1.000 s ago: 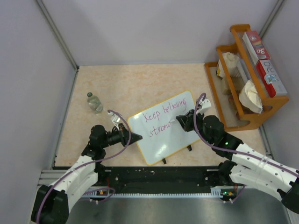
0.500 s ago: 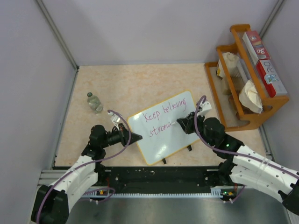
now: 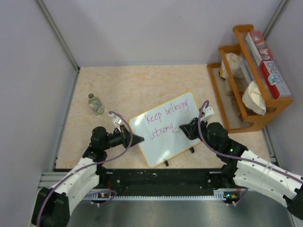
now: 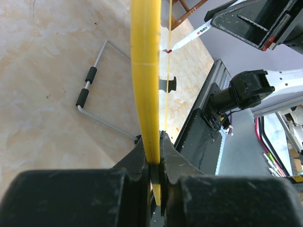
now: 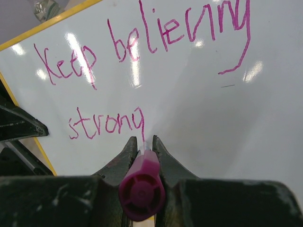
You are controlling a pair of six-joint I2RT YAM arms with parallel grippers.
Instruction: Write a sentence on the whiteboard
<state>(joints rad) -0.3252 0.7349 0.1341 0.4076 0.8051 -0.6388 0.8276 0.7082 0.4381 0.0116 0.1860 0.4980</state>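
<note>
Left gripper [image 3: 137, 139] is pinched narrow on the yellow rim of the board [image 3: 176, 144], partway along the board's left short edge. The left wrist view shows the rim edge-on between the shut jaws, with a wire stand [image 4: 102, 90] on the table behind it. A bottle [image 3: 96, 104] stands well apart at the board's 10 o'clock.

The board lies mid-table, skewed so that its long edge runs from 8 to 2 o'clock. The sentence [image 3: 163, 120] reads "Keep believing" on the upper line and "strong" on the lower. A second ago the lower line stopped at "stron"; half a second ago the last letter was only begun. Now the g is whole but for the end of its tail.

At the board's 3 o'clock, the right gripper [image 3: 187, 128] has slid a little toward 5 o'clock since then. It is closed tight on the purple marker [image 5: 142, 187], whose tip sits at the foot of the g's tail. Whether the tip touches the surface or has just lifted off, I cannot tell. A wooden rack [image 3: 246, 80] stands at 2 o'clock, untouched.

With both lines legible, the writing looks nearly finished; I judge that what remains is completing the g's tail, then lifting the marker clear without smearing the fresh ink.
</note>
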